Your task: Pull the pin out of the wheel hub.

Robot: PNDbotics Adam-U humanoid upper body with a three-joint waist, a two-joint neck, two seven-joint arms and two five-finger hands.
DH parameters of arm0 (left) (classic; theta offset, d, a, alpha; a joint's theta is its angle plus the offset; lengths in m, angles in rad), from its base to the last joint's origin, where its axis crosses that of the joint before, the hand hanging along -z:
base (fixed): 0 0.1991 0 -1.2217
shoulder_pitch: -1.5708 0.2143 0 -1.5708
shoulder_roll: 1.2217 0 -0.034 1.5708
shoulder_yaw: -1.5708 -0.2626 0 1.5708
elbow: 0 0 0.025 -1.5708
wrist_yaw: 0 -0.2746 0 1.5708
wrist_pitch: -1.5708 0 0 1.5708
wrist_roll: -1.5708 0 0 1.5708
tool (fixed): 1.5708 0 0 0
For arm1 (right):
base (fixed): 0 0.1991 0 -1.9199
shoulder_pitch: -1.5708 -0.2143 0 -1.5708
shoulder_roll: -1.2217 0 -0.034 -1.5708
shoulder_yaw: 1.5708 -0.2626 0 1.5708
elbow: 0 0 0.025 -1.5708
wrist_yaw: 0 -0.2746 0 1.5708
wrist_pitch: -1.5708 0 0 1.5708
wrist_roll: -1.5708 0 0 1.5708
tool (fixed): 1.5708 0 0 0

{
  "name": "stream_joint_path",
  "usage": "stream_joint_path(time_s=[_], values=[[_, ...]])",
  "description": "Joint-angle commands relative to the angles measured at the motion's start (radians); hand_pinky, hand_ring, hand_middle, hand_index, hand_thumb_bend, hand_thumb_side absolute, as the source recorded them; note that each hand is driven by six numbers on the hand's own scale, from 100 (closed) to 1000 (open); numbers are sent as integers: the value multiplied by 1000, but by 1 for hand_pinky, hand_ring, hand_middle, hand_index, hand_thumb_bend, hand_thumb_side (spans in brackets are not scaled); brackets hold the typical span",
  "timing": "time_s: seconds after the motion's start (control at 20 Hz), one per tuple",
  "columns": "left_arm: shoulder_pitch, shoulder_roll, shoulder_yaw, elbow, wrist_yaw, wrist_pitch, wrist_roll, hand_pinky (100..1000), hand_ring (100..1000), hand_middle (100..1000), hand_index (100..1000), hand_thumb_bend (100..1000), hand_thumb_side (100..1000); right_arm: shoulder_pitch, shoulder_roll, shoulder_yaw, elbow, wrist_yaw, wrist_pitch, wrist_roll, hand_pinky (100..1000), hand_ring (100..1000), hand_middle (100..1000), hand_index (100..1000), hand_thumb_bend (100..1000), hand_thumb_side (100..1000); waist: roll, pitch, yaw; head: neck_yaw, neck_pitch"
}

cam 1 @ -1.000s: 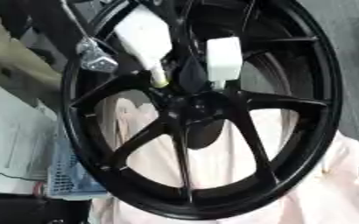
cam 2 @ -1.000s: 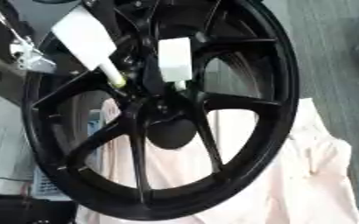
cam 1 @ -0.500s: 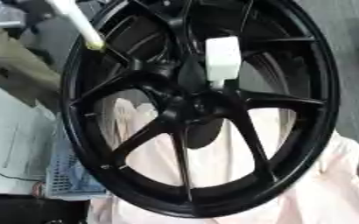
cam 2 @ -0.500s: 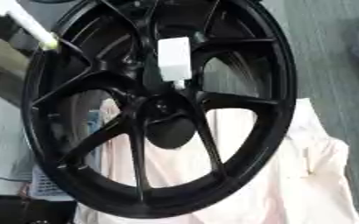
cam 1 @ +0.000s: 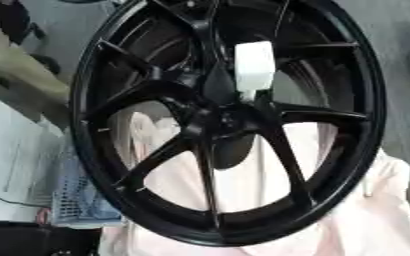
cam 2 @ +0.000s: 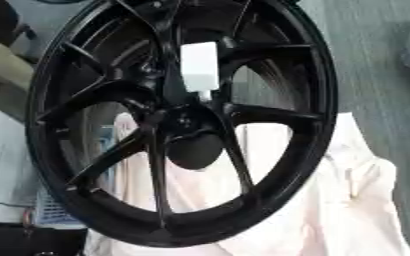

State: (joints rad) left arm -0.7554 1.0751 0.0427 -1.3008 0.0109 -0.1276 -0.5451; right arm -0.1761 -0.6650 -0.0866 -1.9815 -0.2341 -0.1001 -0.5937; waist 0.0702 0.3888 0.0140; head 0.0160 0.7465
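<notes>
The black wheel (cam 1: 226, 125) is seen filling the view, lying flat, face up, its spokes fanning out from the hub (cam 1: 222, 122) at the centre. Beneath and behind it a pale pink cloth (cam 2: 348, 200) is spread, bunched up on the near right. To the left a white surface (cam 1: 12, 165) is glimpsed, with a light blue meshed basket (cam 1: 77, 200) just beside the wheel's near-left rim. On the right, grey floor (cam 2: 366, 60) is shown. One white pin (cam 1: 254, 70) is seen, a blocky white piece seated just above the hub, its narrow tip pointed down into the hub. Neither robot hand is caught in either view, so nothing can be told of the fingers.
</notes>
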Motion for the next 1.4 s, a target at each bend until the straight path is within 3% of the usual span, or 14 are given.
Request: stream_joint_path(time_s=[0.05, 0.2, 0.35, 0.45, 0.55, 0.6, 0.65, 0.7, 0.8, 1.05, 1.25, 1.3, 1.4], values=[[-7, 33, 18, 60, -49, 0, 35, 719, 518, 407, 601, 100, 154, -9, -28, -15, -18, 5, -3, -2, 721, 731, 702, 759, 100, 599, -3, -32, -1, 2, -5], [-8, 26, 9, 120, -133, 13, 66, 732, 554, 459, 644, 100, 100, -12, -27, -14, -18, 3, -5, 1, 721, 731, 702, 759, 100, 597, -4, -34, -5, 3, -8], [-15, 6, 3, 185, -212, 21, 87, 750, 590, 498, 680, 100, 100, -13, -26, -16, -18, 2, -6, 0, 721, 731, 702, 759, 100, 597, -5, -36, -9, 5, -15], [-17, -7, -3, 213, -233, 16, 79, 810, 719, 628, 778, 100, 100, -14, -26, -17, -18, 2, -6, 0, 721, 730, 702, 759, 100, 595, -6, -36, -11, 4, -17], [-21, -19, -9, 228, -232, 7, 55, 826, 749, 669, 800, 100, 100, -16, -25, -17, -18, 0, -7, 0, 721, 730, 702, 759, 100, 595, -6, -36, -12, 3, -16], [-23, -24, -12, 232, -230, 1, 44, 856, 816, 758, 851, 157, 231, -17, -24, -16, -18, 0, -7, 0, 720, 730, 702, 759, 100, 596, -7, -36, -12, 3, -17], [-25, -27, -14, 235, -230, -4, 37, 857, 821, 765, 854, 165, 242, -18, -23, -16, -18, -1, -7, 1, 720, 730, 702, 759, 100, 597, -7, -36, -12, 3, -18], [-25, -29, -15, 239, -232, -7, 34, 865, 840, 787, 874, 249, 371, -18, -23, -15, -18, -1, -6, 2, 720, 730, 701, 759, 100, 598, -7, -36, -12, 3, -17], [-26, -34, -16, 246, -243, -10, 35, 855, 825, 790, 884, 306, 447, -19, -21, -15, -18, -2, -6, 2, 720, 730, 701, 758, 100, 599, -7, -35, -13, 2, -17], [-27, -40, -17, 249, -248, -13, 35, 857, 827, 789, 882, 268, 401, -19, -21, -15, -18, -3, -6, 1, 720, 730, 701, 758, 100, 598, -7, -34, -13, 2, -15], [-28, -46, -12, 239, -226, -19, 46, 849, 804, 753, 860, 188, 414, -19, -21, -16, -18, -2, -7, 1, 720, 729, 701, 758, 100, 594, -9, -36, -13, 1, -14], [-29, -49, -8, 232, -210, -21, 55, 842, 785, 731, 845, 100, 435, -18, -22, -17, -18, -2, -7, 1, 720, 730, 701, 758, 100, 592, -10, -36, -12, 0, -14], [-25, -52, 0, 204, -172, -20, 94, 832, 759, 696, 821, 100, 452, -18, -24, -17, -18, -1, -9, 1, 720, 729, 701, 758, 100, 588, -12, -37, -11, -3, -14]])
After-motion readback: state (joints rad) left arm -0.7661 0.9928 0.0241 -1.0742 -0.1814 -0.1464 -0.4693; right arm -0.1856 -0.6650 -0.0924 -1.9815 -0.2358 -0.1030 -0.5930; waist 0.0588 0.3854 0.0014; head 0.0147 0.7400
